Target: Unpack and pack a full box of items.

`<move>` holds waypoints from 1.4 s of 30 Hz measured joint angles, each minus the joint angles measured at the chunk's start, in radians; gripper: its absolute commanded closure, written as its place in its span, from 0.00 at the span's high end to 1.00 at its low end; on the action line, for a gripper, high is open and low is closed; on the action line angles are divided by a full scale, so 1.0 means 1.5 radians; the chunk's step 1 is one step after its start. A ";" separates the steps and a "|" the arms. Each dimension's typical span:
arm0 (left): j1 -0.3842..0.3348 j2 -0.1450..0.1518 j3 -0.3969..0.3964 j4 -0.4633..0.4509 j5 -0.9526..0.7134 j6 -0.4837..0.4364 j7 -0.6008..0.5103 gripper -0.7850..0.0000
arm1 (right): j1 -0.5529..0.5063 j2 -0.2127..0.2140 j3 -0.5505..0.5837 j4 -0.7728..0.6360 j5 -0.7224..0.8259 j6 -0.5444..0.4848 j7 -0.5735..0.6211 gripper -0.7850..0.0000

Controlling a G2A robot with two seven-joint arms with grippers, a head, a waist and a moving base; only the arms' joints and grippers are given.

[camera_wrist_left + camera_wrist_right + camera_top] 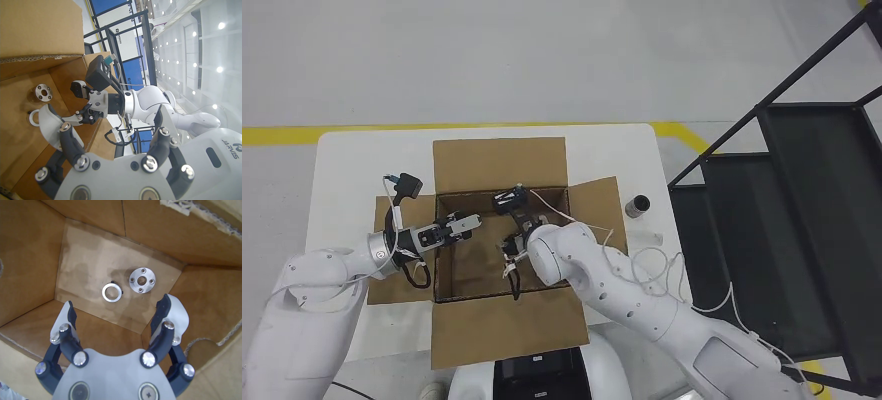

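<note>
Right wrist view: the right gripper (117,304) hangs inside the box (28,256), jaws wide apart and empty. Beyond it a ring (112,292) and a flange (142,280) lie just beside each other on the box floor. The left gripper (464,226), jaws also spread and empty, is at the box's left wall. A cylinder (639,206) stands on the bench (352,170).

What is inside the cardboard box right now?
On the box floor lie a metal disc with holes and a metal ring, apart. The open right gripper hangs above, covering part of the floor.
</note>
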 measured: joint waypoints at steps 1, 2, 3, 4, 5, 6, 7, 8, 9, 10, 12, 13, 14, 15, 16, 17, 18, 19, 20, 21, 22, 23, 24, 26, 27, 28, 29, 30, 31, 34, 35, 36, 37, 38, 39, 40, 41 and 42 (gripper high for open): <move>0.000 0.000 0.000 0.000 0.000 0.000 0.000 1.00 | 0.009 -0.003 -0.016 0.017 -0.031 -0.005 0.007 1.00; 0.000 0.000 0.000 0.000 0.000 0.000 0.000 1.00 | 0.015 -0.006 -0.029 0.030 -0.064 0.000 0.012 1.00; 0.000 0.000 0.000 0.000 0.000 0.000 0.000 1.00 | 0.019 -0.010 -0.038 0.041 -0.095 0.014 0.012 1.00; 0.000 0.000 0.000 0.000 0.000 0.000 0.000 1.00 | 0.019 -0.013 -0.042 0.047 -0.104 0.022 0.008 1.00; 0.000 0.000 0.000 0.000 0.000 0.000 0.000 1.00 | 0.017 -0.015 -0.044 0.054 -0.103 0.027 0.001 1.00; 0.000 0.000 0.000 0.000 0.000 0.000 0.000 1.00 | 0.015 -0.018 -0.046 0.063 -0.100 0.029 -0.011 1.00; 0.000 0.000 0.000 0.000 0.000 0.000 0.000 1.00 | 0.013 -0.020 -0.048 0.072 -0.102 0.029 -0.023 1.00; 0.000 0.000 0.000 0.000 0.000 0.000 0.000 1.00 | 0.007 -0.022 -0.053 0.082 -0.106 0.028 -0.037 1.00; 0.000 0.000 0.000 0.000 0.000 0.000 0.000 1.00 | -0.003 -0.025 -0.061 0.091 -0.109 0.027 -0.053 1.00; 0.000 0.000 0.000 0.000 0.000 0.000 0.000 1.00 | -0.018 -0.028 -0.070 0.098 -0.110 0.027 -0.076 1.00; 0.000 0.000 0.000 0.000 0.000 0.000 0.000 1.00 | -0.031 -0.032 -0.073 0.104 -0.109 0.027 -0.110 1.00; 0.000 0.000 0.000 0.000 0.000 0.000 0.000 1.00 | -0.039 -0.033 -0.072 0.108 -0.106 0.026 -0.132 1.00; 0.000 0.000 0.000 0.000 0.000 0.000 0.000 1.00 | -0.043 -0.034 -0.069 0.110 -0.104 0.024 -0.147 1.00; 0.000 0.000 0.000 0.000 0.000 0.000 0.000 1.00 | -0.050 -0.035 -0.065 0.113 -0.102 0.023 -0.167 1.00; 0.000 0.000 0.000 0.000 0.000 0.000 0.000 1.00 | -0.054 -0.036 -0.062 0.115 -0.100 0.023 -0.183 1.00; 0.000 0.000 0.000 0.000 0.000 0.000 0.000 1.00 | -0.060 -0.036 -0.058 0.117 -0.098 0.023 -0.200 1.00; 0.000 0.000 0.000 0.000 0.000 0.000 0.000 1.00 | -0.068 -0.036 -0.050 0.119 -0.094 0.024 -0.227 1.00; 0.000 0.000 0.000 0.000 0.000 0.000 0.000 1.00 | -0.075 -0.035 -0.041 0.117 -0.089 0.024 -0.251 1.00; 0.000 0.000 0.000 0.000 0.000 0.000 0.000 1.00 | -0.080 -0.033 -0.025 0.109 -0.082 0.024 -0.275 1.00; 0.000 0.000 0.000 0.000 0.000 0.000 0.000 1.00 | -0.080 -0.028 -0.002 0.085 -0.076 0.017 -0.298 1.00; 0.000 0.000 0.000 0.000 0.000 0.000 0.000 1.00 | -0.082 -0.025 0.012 0.060 -0.080 0.009 -0.303 1.00; 0.000 0.000 0.000 0.000 0.000 0.000 0.000 1.00 | -0.087 -0.021 0.022 0.034 -0.088 0.004 -0.296 1.00; 0.000 0.000 0.000 0.000 0.000 0.000 0.000 1.00 | -0.096 -0.018 0.030 0.005 -0.103 0.002 -0.270 1.00; 0.000 0.000 0.000 0.000 0.000 0.000 0.000 1.00 | -0.109 -0.013 0.039 -0.032 -0.122 -0.001 -0.232 1.00; 0.000 0.000 0.000 0.000 0.000 0.000 0.000 1.00 | -0.117 -0.011 0.045 -0.052 -0.133 -0.005 -0.216 1.00; 0.000 0.000 0.000 0.000 0.000 0.000 0.000 1.00 | -0.124 -0.009 0.050 -0.065 -0.140 -0.010 -0.207 1.00; 0.000 0.000 0.000 0.000 0.000 0.000 0.000 1.00 | -0.131 -0.007 0.055 -0.077 -0.146 -0.014 -0.200 1.00; 0.000 0.000 0.000 0.000 0.000 0.000 0.000 1.00 | -0.136 -0.005 0.058 -0.085 -0.149 -0.017 -0.196 1.00; 0.000 0.000 0.000 0.000 0.000 0.000 0.000 1.00 | -0.137 -0.005 0.058 -0.086 -0.150 -0.018 -0.196 1.00; 0.000 0.000 0.000 0.000 0.000 0.000 0.000 1.00 | -0.136 -0.005 0.058 -0.085 -0.149 -0.017 -0.196 1.00; 0.000 0.000 0.000 0.000 0.000 0.000 0.000 1.00 | -0.136 -0.005 0.058 -0.085 -0.149 -0.017 -0.196 1.00; 0.000 0.000 0.000 0.000 0.000 0.000 0.000 1.00 | -0.136 -0.005 0.058 -0.085 -0.149 -0.017 -0.196 1.00; 0.000 0.000 0.000 0.000 0.000 0.000 0.000 1.00 | -0.136 -0.005 0.058 -0.085 -0.149 -0.017 -0.197 1.00; 0.000 0.000 0.000 0.000 0.000 0.000 0.000 1.00 | -0.136 -0.005 0.058 -0.085 -0.149 -0.017 -0.197 1.00; 0.000 0.000 0.000 0.000 0.000 0.000 0.000 1.00 | -0.136 -0.005 0.058 -0.085 -0.149 -0.017 -0.197 1.00; 0.000 0.000 0.000 0.000 0.000 0.000 0.000 1.00 | -0.136 -0.005 0.058 -0.085 -0.149 -0.017 -0.197 1.00; 0.000 0.000 0.000 0.000 0.000 0.000 0.000 1.00 | -0.136 -0.005 0.058 -0.085 -0.149 -0.017 -0.197 1.00; 0.000 0.000 0.000 0.000 0.000 0.000 0.000 1.00 | -0.136 -0.005 0.058 -0.085 -0.149 -0.017 -0.197 1.00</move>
